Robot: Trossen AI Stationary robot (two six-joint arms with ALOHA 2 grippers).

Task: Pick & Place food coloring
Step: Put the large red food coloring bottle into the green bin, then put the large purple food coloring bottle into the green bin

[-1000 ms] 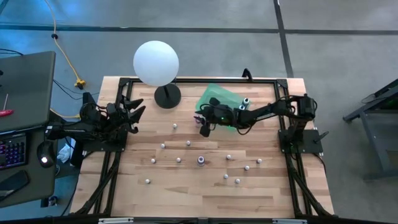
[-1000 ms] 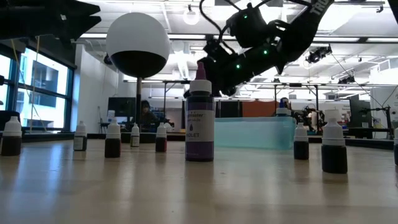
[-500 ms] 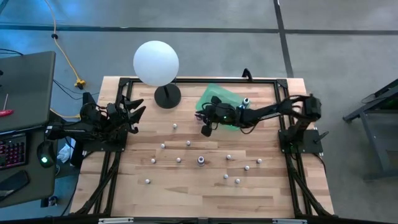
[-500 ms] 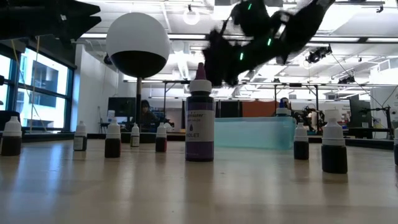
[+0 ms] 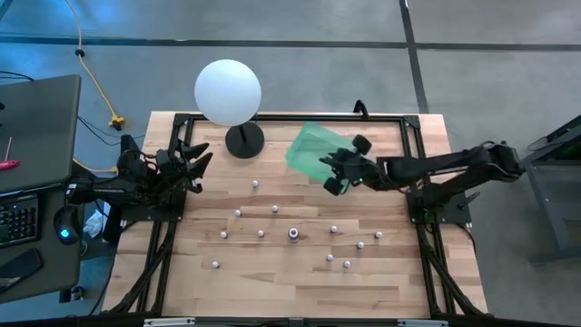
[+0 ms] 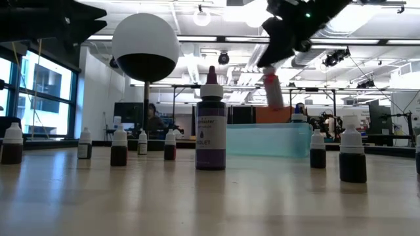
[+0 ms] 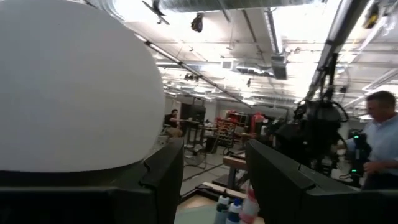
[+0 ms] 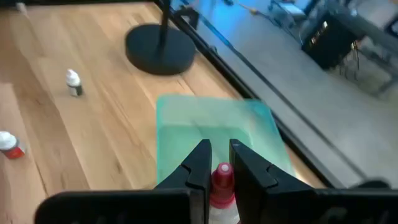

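Pinching a red bottle (image 8: 220,186) tight between its fingers (image 8: 198,167), the right gripper (image 8: 217,163) is hanging over the green bin (image 8: 186,124), left gripper (image 5: 193,156) idling open at the table edge, with about a dozen bottles (image 5: 294,234) left standing on the table (image 5: 272,282).

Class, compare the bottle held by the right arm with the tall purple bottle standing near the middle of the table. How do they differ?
The held bottle hangs in the air, tilted, clamped in the right gripper; the purple bottle stands upright on the table. The held bottle is reddish with a red cap; the purple bottle is dark violet with a matching cap. Both are small dropper-style food coloring bottles.
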